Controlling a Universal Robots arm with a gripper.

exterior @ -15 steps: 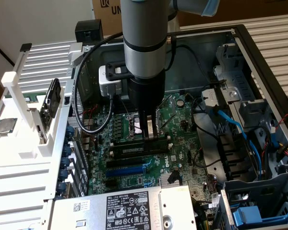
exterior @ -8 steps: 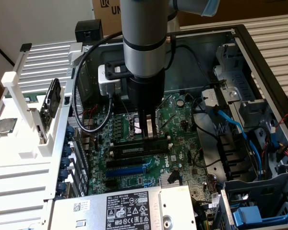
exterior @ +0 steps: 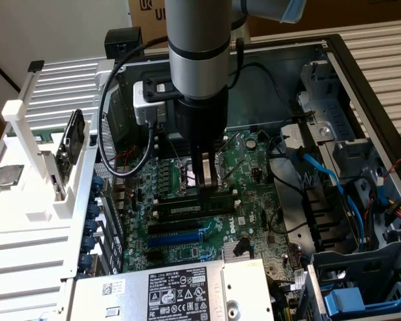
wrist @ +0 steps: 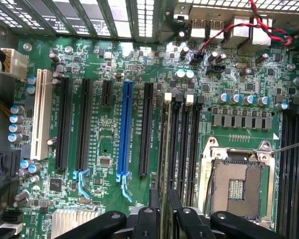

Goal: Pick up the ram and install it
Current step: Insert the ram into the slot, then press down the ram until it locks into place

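Note:
The ram (exterior: 187,208) is a dark-green stick with a white label. It stands on edge along the black memory slots (wrist: 182,144) of the motherboard (exterior: 247,167), inside the open computer case. My gripper (exterior: 207,190) comes straight down onto its top edge, with its fingers close together on either side. In the wrist view the ram (wrist: 165,149) shows edge-on as a thin strip running away from between the fingers (wrist: 153,201), in line with the slot beside the white end clips. My gripper (wrist: 163,206) is shut on it.
A blue expansion slot (wrist: 124,129) and long black slots lie beside the memory slots. The open CPU socket (wrist: 236,186) is on the other side. A power supply (exterior: 174,291) sits at the front, blue cables (exterior: 321,170) and drive cages at the exterior view's right, a white rack (exterior: 27,134) at its left.

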